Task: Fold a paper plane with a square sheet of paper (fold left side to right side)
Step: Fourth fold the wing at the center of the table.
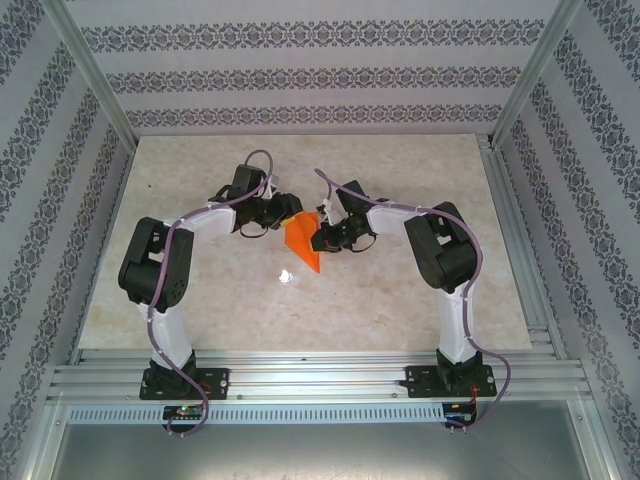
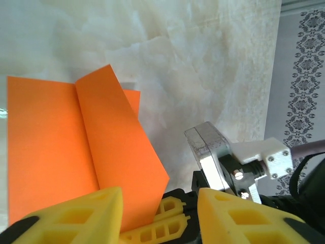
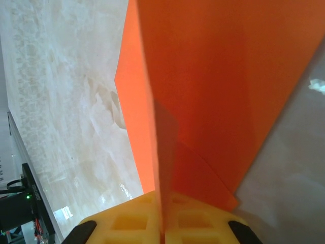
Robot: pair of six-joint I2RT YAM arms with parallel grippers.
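- Right pincer point(image 3: 162, 226): yellow fingers point(image 3: 122, 221) clenched on the edge of the paper point(image 3: 218, 76), which rises edge-on from the seam between them.
- Left pincer point(image 2: 158, 195): yellow fingers point(image 2: 71, 216) stand apart, released. The lower corner of the paper's raised flap dips into the gap, close against one finger.
- Paper point(image 1: 302, 245): bright orange, folded, with a sharp crease. It tapers to a point aimed toward the arm bases and sits mid-tabletop, between the two pincers.
- Tabletop point(image 1: 400, 300): pale, marbled, glossy.
- Walls point(image 1: 300, 80): striped with a dark floral pattern on three sides.
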